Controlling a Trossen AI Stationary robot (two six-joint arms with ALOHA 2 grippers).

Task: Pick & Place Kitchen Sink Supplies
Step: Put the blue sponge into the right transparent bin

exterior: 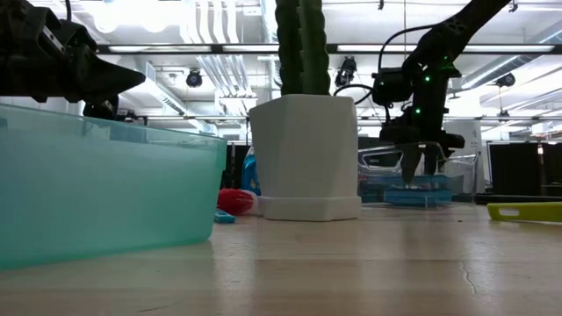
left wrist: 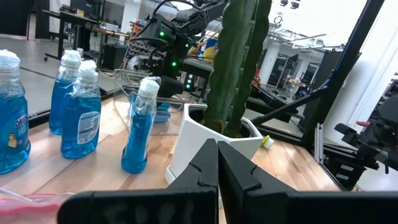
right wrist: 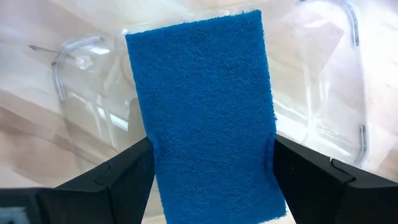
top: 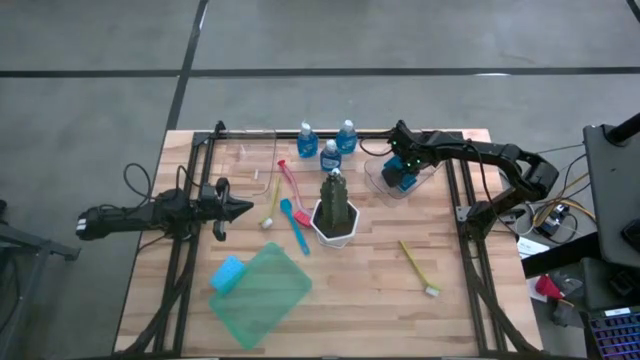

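Translucent green square tub (top: 262, 295) sits nearest, at the tabletop's (top: 380, 310) front edge left of centre, a light-blue sponge (top: 229, 274) touching its left corner. Lime brush (top: 419, 268) lies alone front right, bare wood all around it. Mid tabletop: cactus in a white pot (top: 336, 213), blue brush (top: 295, 225) and yellow brush (top: 270, 205) just left of it, red brush (top: 292, 190) crossing behind them.

Left end effector (top: 236, 208) hovers near the left edge, arm stretched level and pointing right toward the brushes, fingers pressed together to a point; open strip of wood between its tip and the yellow brush.

Three blue bottles (top: 328, 143) stand clustered near the back edge, behind the cactus.

Right end effector (top: 403, 172) reaches in from the right edge, wrist bent down over a clear tray (right wrist: 323, 81) near the back right corner. Fingers (right wrist: 118, 174) are spread on either side of a dark blue sponge (right wrist: 208, 112) and touch its long edges; the sponge lies inside the tray. The tray sits just right of the bottles, near the cactus pot.
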